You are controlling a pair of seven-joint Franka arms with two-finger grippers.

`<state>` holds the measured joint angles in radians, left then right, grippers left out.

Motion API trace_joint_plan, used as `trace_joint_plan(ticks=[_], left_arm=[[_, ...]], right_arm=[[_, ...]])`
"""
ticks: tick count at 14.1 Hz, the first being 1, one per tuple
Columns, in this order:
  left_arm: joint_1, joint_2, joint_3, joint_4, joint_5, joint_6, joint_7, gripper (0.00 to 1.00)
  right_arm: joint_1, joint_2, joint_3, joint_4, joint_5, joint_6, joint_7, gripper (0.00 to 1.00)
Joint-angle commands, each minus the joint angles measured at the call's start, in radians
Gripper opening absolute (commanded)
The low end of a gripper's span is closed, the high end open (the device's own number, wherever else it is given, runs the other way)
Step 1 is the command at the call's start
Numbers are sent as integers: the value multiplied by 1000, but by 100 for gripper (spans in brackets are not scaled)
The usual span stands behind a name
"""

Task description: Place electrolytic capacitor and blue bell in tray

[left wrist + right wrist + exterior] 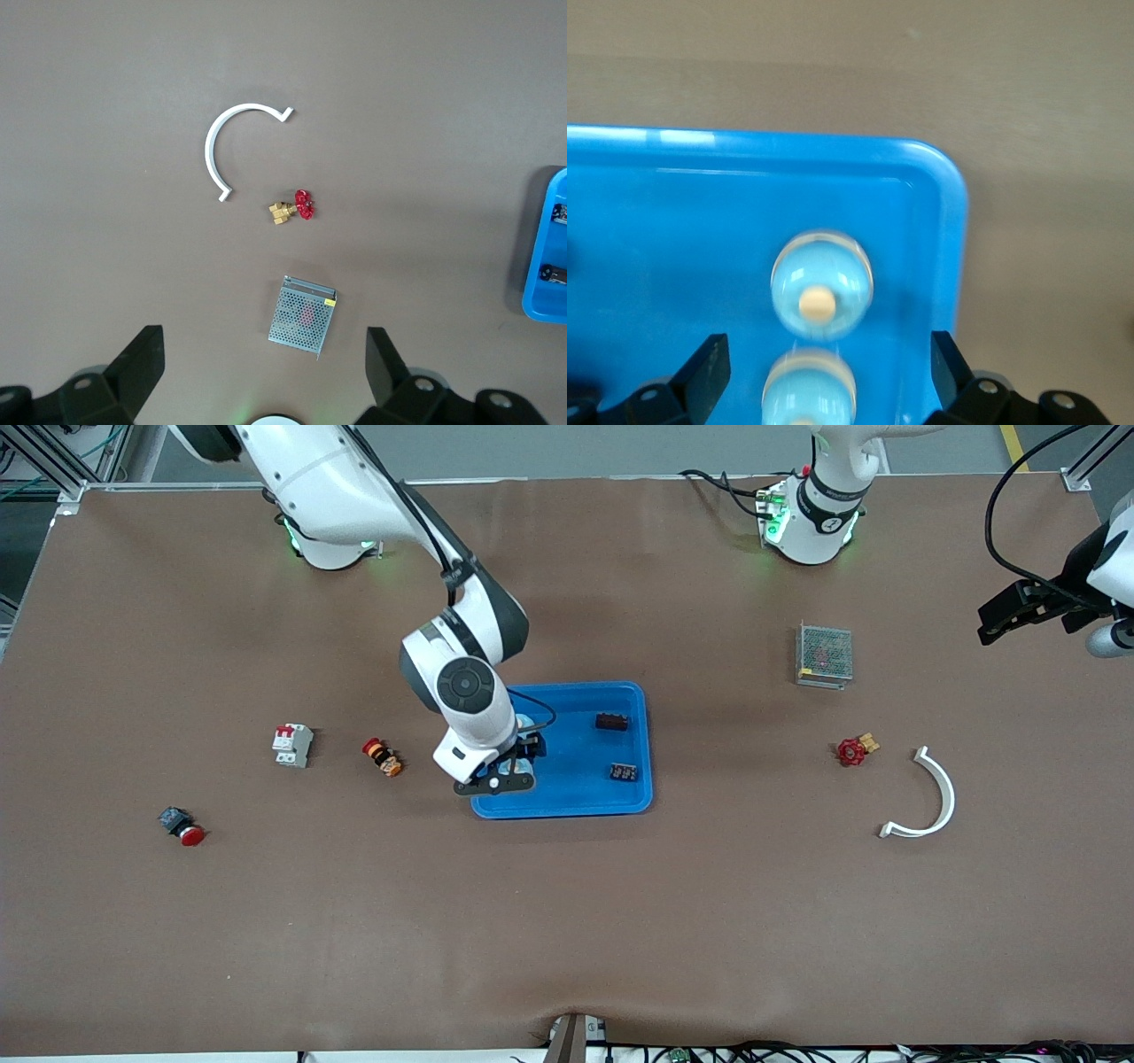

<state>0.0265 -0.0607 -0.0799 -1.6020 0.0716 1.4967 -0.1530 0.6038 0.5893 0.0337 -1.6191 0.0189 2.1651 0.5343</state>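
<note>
The bright-blue tray [633, 797] lies mid-table. My right gripper [496, 782] hangs low over the tray's corner toward the right arm's end, nearer the front camera. In the right wrist view it [828, 376] is open and empty. Two pale-blue round things with cream centres stand in the tray under it: one [822, 285] just ahead of the fingers, the other [808, 390] between them, touching neither. I cannot tell which is the bell or the capacitor. My left gripper [1001, 618] waits open and empty, high over the left arm's end of the table [263, 376].
Two small dark parts [611, 721] [623, 771] lie in the tray. Toward the left arm's end are a metal mesh box [825, 654], a red-handled valve [854, 750] and a white curved piece [939, 802]. Toward the right arm's end are a white breaker [291, 745], an orange-red button [382, 756] and a red pushbutton [182, 826].
</note>
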Motion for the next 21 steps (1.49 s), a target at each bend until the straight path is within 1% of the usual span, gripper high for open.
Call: trace_joint_plan(ticks=[1,6,9,11,16,21], left_arm=[[-7,2,8,13,-12,-3,20,100],[-8,2,5,11,-16,0,23,100],[-10,2,3,11,-18,4,24,100],[-10,4,3,11,-18,7,26,100],[-10,9,3,13,-19,8,26,100],[-7,9,2,25,-30,8,26,100]], right_arm=[[4,-107,0,-36,-11,-97,19,100],[4,-281,0,-56,-10,-287,18,100],[-2,-423,0,-139,-10,-315,1,100],[-18,-498,0,-179,-10,-347,-39,100],[-146,-618,0,-180,-10,-487,-221,100],[-315,-700,-1,-180,-10,-554,-423,100]])
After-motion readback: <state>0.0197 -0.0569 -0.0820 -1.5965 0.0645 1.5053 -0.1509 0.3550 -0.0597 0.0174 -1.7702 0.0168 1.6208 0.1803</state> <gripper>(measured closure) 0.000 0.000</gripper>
